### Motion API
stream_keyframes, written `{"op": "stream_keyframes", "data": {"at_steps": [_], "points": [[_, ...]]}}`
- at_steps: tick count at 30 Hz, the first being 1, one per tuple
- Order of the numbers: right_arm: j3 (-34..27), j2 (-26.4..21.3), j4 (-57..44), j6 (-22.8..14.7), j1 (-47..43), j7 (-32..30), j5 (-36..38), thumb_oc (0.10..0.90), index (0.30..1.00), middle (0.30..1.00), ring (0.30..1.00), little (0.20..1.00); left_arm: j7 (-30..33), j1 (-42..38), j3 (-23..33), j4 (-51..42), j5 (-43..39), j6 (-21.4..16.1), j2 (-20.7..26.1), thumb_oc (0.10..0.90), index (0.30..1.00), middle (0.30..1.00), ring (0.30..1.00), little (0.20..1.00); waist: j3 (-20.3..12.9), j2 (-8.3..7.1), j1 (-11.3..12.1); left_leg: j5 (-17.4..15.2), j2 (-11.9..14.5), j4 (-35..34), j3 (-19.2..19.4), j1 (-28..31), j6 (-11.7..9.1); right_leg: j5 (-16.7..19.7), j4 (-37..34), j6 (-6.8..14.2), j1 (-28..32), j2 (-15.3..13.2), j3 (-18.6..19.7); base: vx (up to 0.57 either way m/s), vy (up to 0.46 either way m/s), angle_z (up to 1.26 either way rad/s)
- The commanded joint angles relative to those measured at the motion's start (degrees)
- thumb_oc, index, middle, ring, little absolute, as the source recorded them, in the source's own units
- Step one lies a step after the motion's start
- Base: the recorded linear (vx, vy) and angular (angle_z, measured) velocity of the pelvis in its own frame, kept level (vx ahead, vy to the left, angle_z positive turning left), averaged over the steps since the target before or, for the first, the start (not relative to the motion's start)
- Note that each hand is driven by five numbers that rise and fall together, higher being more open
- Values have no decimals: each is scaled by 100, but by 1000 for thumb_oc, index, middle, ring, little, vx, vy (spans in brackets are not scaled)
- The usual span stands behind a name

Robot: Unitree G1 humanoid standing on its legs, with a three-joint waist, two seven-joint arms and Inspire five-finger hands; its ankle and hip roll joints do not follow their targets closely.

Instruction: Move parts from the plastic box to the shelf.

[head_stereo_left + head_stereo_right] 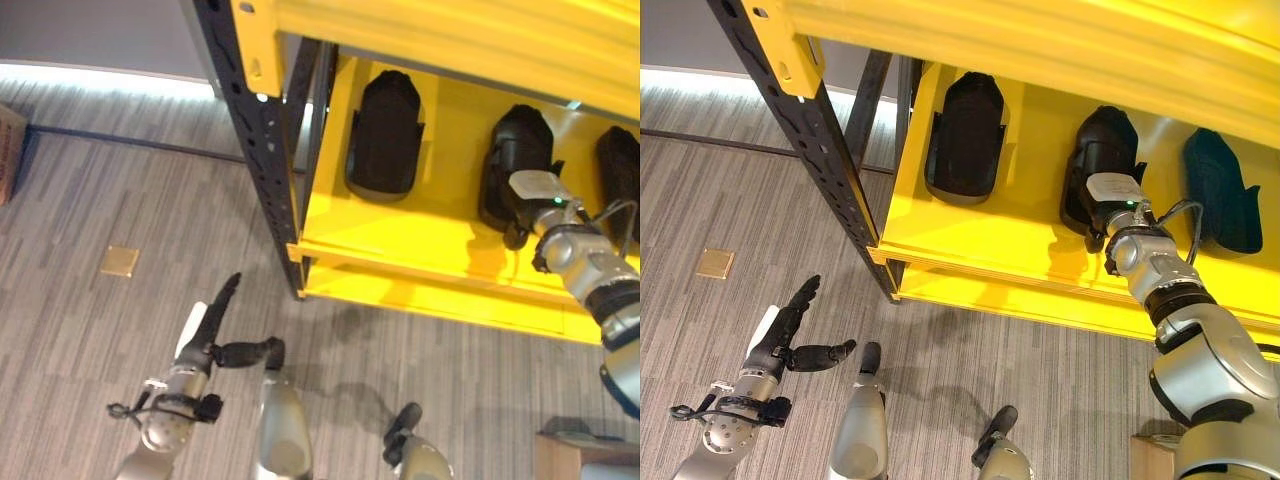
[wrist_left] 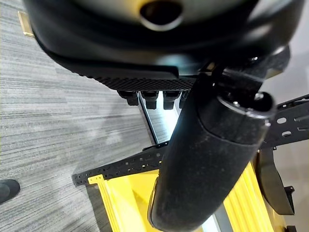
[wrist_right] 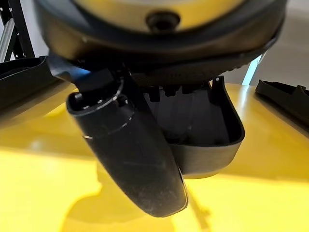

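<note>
Three black parts lie on the yellow shelf (image 1: 970, 250), in a row and well apart. Left part (image 1: 965, 135), middle part (image 1: 1098, 165), right part (image 1: 1220, 190). Each is elongated, long axis running from the shelf's front edge toward its back, narrower rounded end at the back.

Right robot hand (image 1: 1110, 205) is at the middle part, at its near end. In the right wrist view the fingers (image 3: 176, 108) lie inside the part's hollow shell (image 3: 212, 140) and the thumb (image 3: 130, 154) sits outside its near wall, just above the shelf surface. The wall is between thumb and fingers; the hand is open, not gripping the middle part. The part rests on the shelf.

Left robot hand (image 1: 205, 335) is low, over the grey floor (image 1: 100, 330), well apart from the shelf. Fingers straight, thumb out to the side, holding nothing.

A small tan square plate (image 1: 119, 261) is set in the floor to the left of the black shelf post (image 1: 255, 140).
</note>
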Motion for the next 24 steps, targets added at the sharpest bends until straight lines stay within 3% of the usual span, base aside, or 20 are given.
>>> {"op": "stream_keyframes", "data": {"at_steps": [1, 18, 24], "points": [[168, 31, -412, -188, -704, -159, 61, 900, 1000, 1000, 1000, 1000, 224, 161, 320, -524, -180, -485, 214, 900, 1000, 1000, 1000, 1000, -202, -218, 90, 454, 17, -320, -27, -237, 199, -217, 571, -32, 30, -44, 257, 0, 0, 0], [186, -845, -1239, -291, -628, 2, 338, 900, 1000, 1000, 1000, 1000, 213, 186, 439, -514, -68, -444, 227, 900, 1000, 1000, 1000, 1000, -349, -404, -143, 472, 126, -353, 44, -103, 156, -207, 460, -33, 143, 27, 320, -3, -2, -1], [147, -946, -1359, -320, -451, 66, 310, 900, 1000, 1000, 1000, 1000, 206, 198, 441, -492, -32, -429, 217, 900, 1000, 1000, 1000, 1000, -393, -432, -177, 464, 137, -362, 51, -65, 152, -201, 428, -33, 197, 37, 311, 0, 0, 0]]}}
